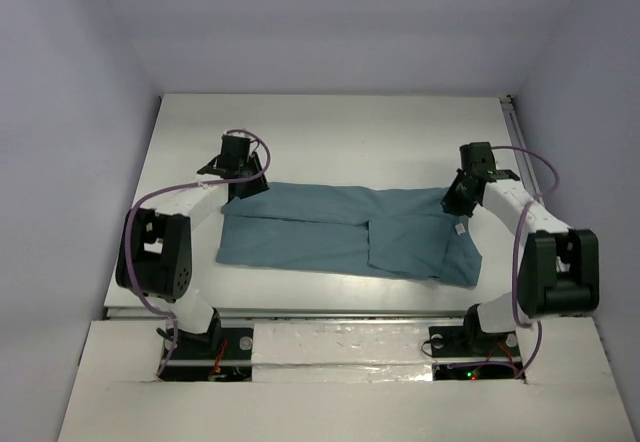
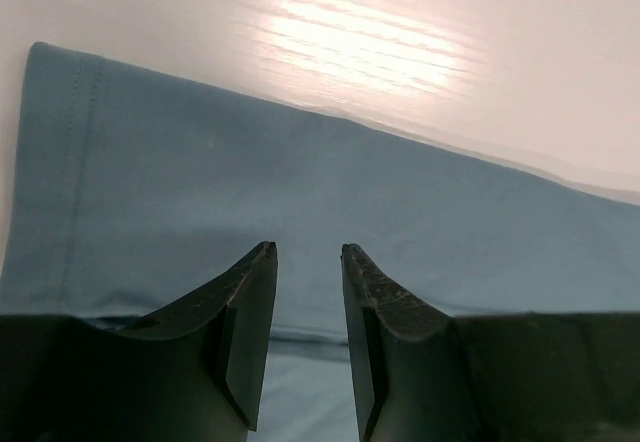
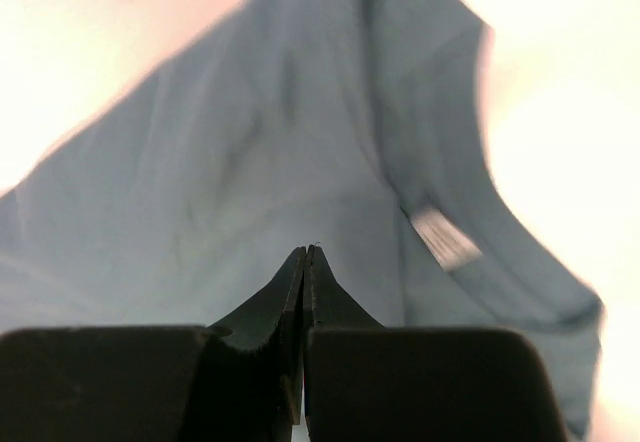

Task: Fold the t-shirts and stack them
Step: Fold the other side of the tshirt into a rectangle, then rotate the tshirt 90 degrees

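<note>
While shirt (image 1: 330, 232) is lying spread beneath the jaws | left gripper (image 2: 305, 250) is hanging, jaws apart | right gripper (image 3: 305, 250) is holding jaws together

The teal-blue t-shirt (image 1: 340, 234) lies flat and low across the middle of the tabletop (image 1: 330, 127). Beyond its far edge, bare tabletop runs to the back wall (image 1: 330, 42). A narrower bare strip lies along its near edge. The left gripper (image 1: 246, 186) stands at the t-shirt's far left corner and the right gripper (image 1: 458, 200) at its far right edge. The room above the cloth between them is open. The left arm (image 1: 160, 247) and right arm (image 1: 555, 262) bulk over the strips beside the t-shirt's ends, close to the side walls.
</note>
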`<state>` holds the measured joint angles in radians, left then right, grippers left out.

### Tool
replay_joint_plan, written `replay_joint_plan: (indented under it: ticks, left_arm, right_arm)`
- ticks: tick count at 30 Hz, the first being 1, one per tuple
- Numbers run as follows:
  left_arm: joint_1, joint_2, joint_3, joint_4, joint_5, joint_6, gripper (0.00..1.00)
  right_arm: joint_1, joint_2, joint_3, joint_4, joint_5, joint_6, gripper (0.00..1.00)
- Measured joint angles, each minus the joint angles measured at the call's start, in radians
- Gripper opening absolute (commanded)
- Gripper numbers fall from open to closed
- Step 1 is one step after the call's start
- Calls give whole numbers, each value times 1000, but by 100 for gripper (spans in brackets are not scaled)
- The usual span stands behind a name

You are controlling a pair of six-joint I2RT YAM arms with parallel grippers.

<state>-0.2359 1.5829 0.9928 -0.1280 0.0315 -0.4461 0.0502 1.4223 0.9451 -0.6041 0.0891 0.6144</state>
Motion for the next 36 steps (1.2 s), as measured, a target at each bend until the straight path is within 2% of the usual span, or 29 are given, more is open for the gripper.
replay_joint_plan:
  ticks: [6,11,16,20,24,26,30,31,32,33,34,36]
  left_arm:
    - [65,113,5,25,28,-18,29]
    - [179,164,0,54,61,-54,29]
    - [276,148,-40,103,100,-83,30]
    - [292,93,-97,102,99,-93,30]
    - [296,1,-152,35,89,-102,32]
    - [297,-79,-170,-23,76,-108,32]
    - [285,-280,-172,-101,44,-120,32]
    - [278,-332,-172,-117,39,-124,32]
    - [269,-374,-172,-131,36,-127,32]
    - [257,-408,-172,-143,34,-129,32]
    - [243,-438,-172,-158,33,-130,32]
    - [222,-466,-172,-187,33,-129,31]
  right_arm:
    - [-23,169,47,109,-38,-47,0]
    - [-111,303,82,176,-76,-34,0]
    - [-132,380,169,183,-125,-31,0]
    - [-129,514,341,169,-183,-19,0]
    - [-101,746,679,97,-222,-3,0]
    - [-76,910,947,58,-238,11,0]
    - [-11,1326,1639,22,-292,80,2]
    - [0,1394,1726,64,-335,123,12]
    - [16,1408,1733,74,-361,147,20]
    - [30,1397,1685,127,-395,180,33]
    - [42,1369,1627,171,-418,198,63]
    - [60,1284,1510,223,-460,200,85]
